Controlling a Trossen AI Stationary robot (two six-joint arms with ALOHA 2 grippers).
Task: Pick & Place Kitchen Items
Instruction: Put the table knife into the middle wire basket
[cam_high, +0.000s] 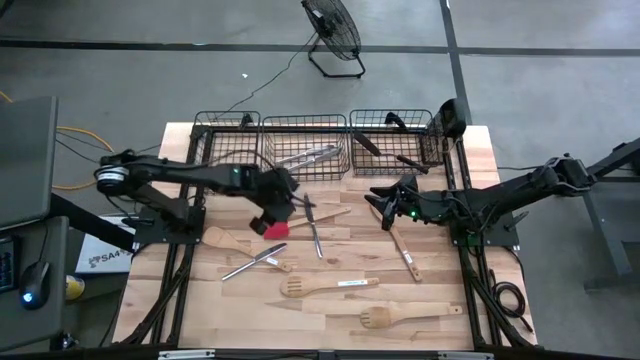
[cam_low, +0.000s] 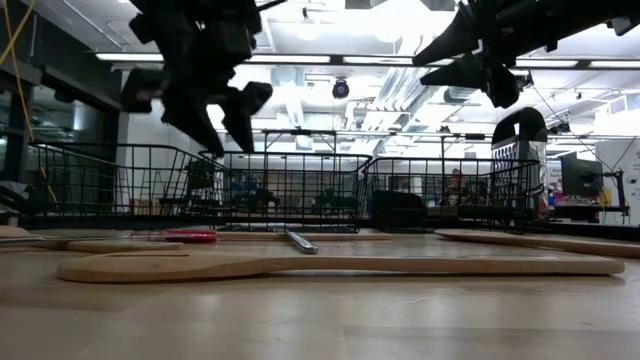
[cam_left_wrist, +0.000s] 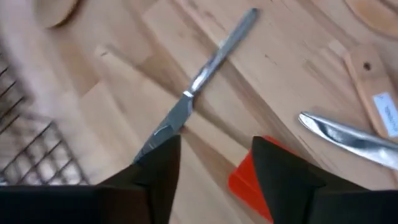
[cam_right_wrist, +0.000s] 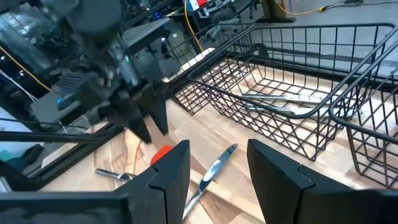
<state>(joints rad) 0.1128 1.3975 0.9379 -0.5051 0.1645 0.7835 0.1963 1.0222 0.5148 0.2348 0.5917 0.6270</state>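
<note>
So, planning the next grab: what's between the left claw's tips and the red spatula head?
Nothing. In the left wrist view the left claw, open, hangs above the red spatula head; a silver knife lies beside.

A grey concrete floor (cam_high: 520, 90) with a black floor fan (cam_high: 333, 35) surrounds the wooden surface (cam_high: 200, 310), under bright ceiling strip lights (cam_low: 330, 62).

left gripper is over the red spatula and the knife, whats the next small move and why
Probably lower the left gripper straight down and close on the red-headed spatula. Its fingers are open and empty, hanging above the table, with the red head just beneath them and the silver knife lying alongside.
</note>
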